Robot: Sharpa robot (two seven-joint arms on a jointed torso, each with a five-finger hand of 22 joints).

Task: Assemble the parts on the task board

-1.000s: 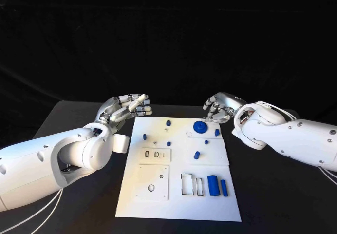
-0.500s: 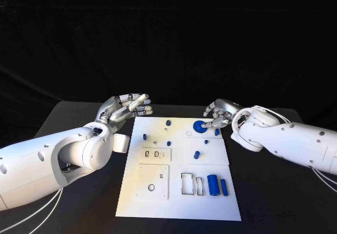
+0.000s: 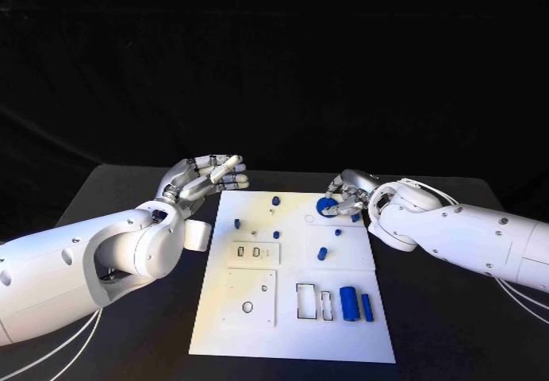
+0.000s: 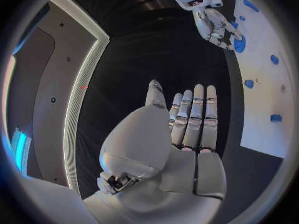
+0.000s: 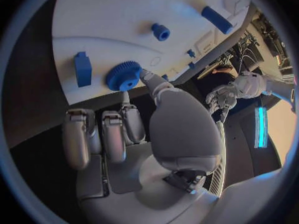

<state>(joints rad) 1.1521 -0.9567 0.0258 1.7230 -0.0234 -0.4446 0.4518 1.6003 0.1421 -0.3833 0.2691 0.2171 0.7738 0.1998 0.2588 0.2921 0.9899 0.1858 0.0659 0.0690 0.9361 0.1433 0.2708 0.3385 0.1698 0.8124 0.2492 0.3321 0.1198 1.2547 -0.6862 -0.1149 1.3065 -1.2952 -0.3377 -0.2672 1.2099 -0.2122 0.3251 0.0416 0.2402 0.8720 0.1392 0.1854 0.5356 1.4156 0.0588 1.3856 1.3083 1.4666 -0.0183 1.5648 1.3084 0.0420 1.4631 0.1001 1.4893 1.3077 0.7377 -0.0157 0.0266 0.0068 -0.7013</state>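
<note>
Hovering off the left edge of the task board (image 3: 292,274), the left hand (image 3: 204,178) sits above the black tabletop (image 3: 126,198) with its fingers (image 4: 194,115) straight, close side by side and holding nothing, much as it did a second ago. To its right on the board lie small blue parts: a peg (image 3: 236,223) near the left edge, another (image 3: 274,200) near the far edge, one (image 3: 321,253) in the middle, and two blue cylinders (image 3: 347,302) lying side by side near the near-right corner beside rectangular cutouts. Farther right, the blue gear (image 3: 325,207) rests near the board's far-right corner. The right hand (image 3: 349,193) has moved in from the right since the earlier frames and now reaches over the gear.

From the right wrist, one fingertip (image 5: 145,75) touches the gear's toothed rim (image 5: 123,75) and another is right at the gear, while the remaining fingers are curled back and apart from it; the gear still lies flat on the board, not lifted. That view also shows a blue block (image 5: 82,68) just beside the gear. From the left wrist, the right hand (image 4: 215,27) appears far off, above the gear (image 4: 239,43), but whether it touches there cannot be told.
</note>
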